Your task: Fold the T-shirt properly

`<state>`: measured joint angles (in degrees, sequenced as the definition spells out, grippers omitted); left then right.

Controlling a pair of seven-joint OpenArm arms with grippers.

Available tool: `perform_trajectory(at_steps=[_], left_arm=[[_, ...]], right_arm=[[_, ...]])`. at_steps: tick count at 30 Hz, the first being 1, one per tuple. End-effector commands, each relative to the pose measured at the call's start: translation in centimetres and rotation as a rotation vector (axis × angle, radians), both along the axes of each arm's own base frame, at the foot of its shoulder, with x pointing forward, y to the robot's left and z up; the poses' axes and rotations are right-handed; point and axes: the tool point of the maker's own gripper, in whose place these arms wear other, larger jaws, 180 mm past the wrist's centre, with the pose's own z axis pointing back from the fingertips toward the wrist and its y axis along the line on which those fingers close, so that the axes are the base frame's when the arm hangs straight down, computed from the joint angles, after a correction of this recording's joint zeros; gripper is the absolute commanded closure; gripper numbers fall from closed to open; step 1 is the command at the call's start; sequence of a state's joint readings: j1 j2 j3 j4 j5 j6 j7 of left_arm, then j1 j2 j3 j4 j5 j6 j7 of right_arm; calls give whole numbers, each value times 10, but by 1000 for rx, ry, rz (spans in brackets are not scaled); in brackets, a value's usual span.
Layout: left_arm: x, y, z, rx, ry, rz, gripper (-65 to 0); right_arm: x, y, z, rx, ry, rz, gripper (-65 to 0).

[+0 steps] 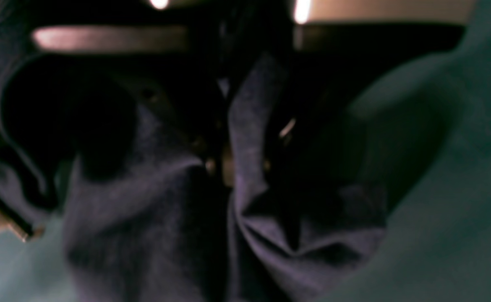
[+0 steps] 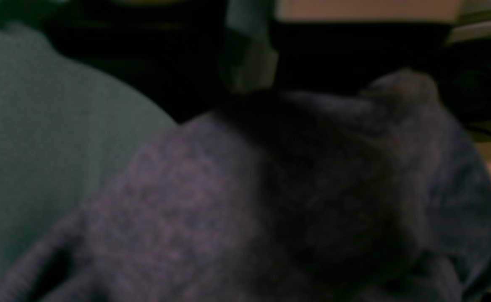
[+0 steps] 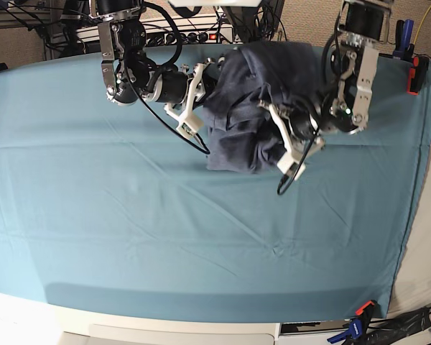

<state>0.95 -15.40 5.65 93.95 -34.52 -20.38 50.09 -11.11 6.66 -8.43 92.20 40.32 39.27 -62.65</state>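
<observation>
Both claws are buried in the shirt at the far middle of the table.

Your left gripper [image 3: 271, 113] grasps a bunched fold of the T-shirt [image 3: 248, 108]. Your right gripper [image 3: 210, 79] presses into the opposite side; it is clenched, though blurred fabric fills its wrist view. The shirt sits crumpled between them on the teal cloth [image 3: 129, 215].

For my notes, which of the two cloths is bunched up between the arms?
The slate-blue T-shirt, heaped at the far edge; the teal table cloth lies spread flat.
</observation>
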Motion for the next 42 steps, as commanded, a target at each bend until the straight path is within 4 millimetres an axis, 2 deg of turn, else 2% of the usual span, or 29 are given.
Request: perform_trajectory(at_steps=[1, 9, 15, 18, 19, 25, 29, 34, 38, 40, 42], left_arm=[[17, -4, 21, -37, -70, 5, 0], [49, -4, 50, -39, -164, 5, 0], [54, 5, 47, 36, -189, 3, -14], [55, 15, 42, 96, -199, 3, -215], [56, 19, 40, 122, -203, 4, -255], [67, 52, 36, 264, -246, 48, -266], [80, 79, 41, 369, -288, 105, -265], [109, 127, 67, 538, -369, 204, -264], [121, 160, 87, 620, -380, 249, -264], [126, 175, 98, 662, -385, 263, -258], [126, 193, 105, 711, -371, 274, -230]], right_arm=[[-7, -23, -22, -157, 45, 13, 0], [-5, -23, -21, -151, 37, 7, 0], [-5, -23, -21, -151, 38, 7, 0], [-5, -23, -21, -151, 37, 6, 0], [-5, -23, -21, -151, 38, 7, 0], [-5, -23, -21, -151, 37, 7, 0], [-5, -23, -21, -151, 36, 7, 0], [-5, -23, -21, -151, 36, 6, 0], [-3, -23, -20, -152, 30, 6, 0], [6, -26, -15, -163, 5, 3, 0], [24, -34, 0, -176, -53, -22, 0]])
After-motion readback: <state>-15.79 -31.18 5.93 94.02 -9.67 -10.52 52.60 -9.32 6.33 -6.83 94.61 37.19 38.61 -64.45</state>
